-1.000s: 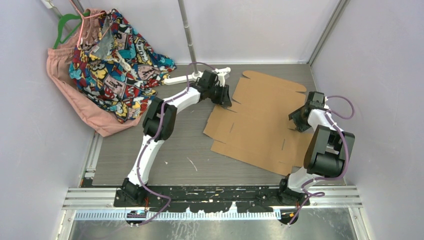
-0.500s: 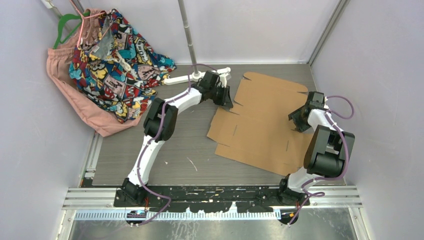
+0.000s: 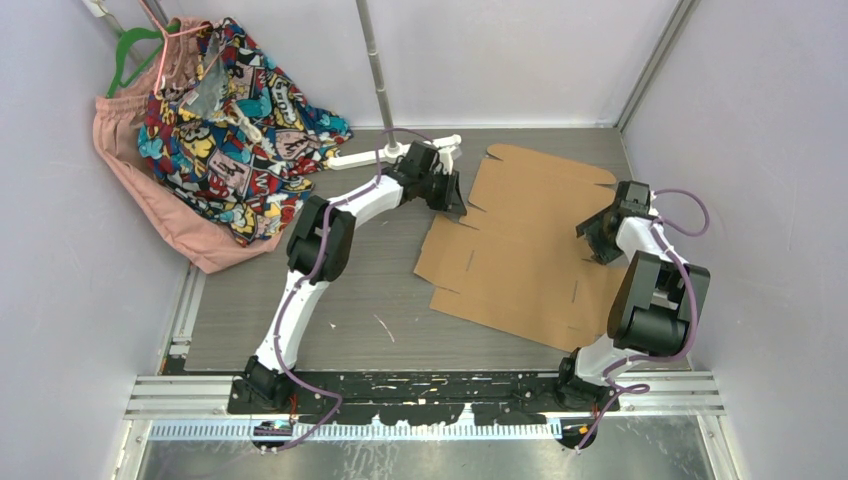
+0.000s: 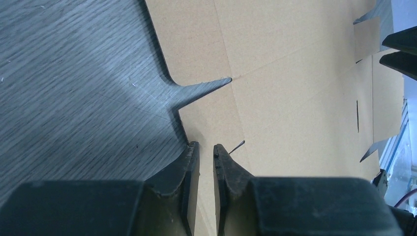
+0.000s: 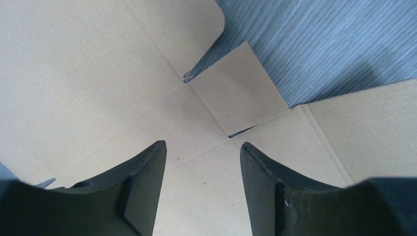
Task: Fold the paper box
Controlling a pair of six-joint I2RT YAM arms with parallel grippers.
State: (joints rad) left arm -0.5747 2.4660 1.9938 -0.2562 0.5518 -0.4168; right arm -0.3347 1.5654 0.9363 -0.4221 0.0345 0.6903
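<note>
Left wrist — left hand narrow at paper box edge; right hand wide

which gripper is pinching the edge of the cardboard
The left gripper: its fingers sit nearly together astride the edge of the paper box. The right gripper hangs over the sheet with jaws spread wide, gripping nothing.

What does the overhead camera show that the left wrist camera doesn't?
Only the overhead view shows the whole cardboard sheet and a heap of clothes in the far left corner. Only the left wrist view shows the left gripper close up, its fingers nearly together at the cardboard's edge, with a narrow gap between them. Both show the cardboard and the grey table.
</note>
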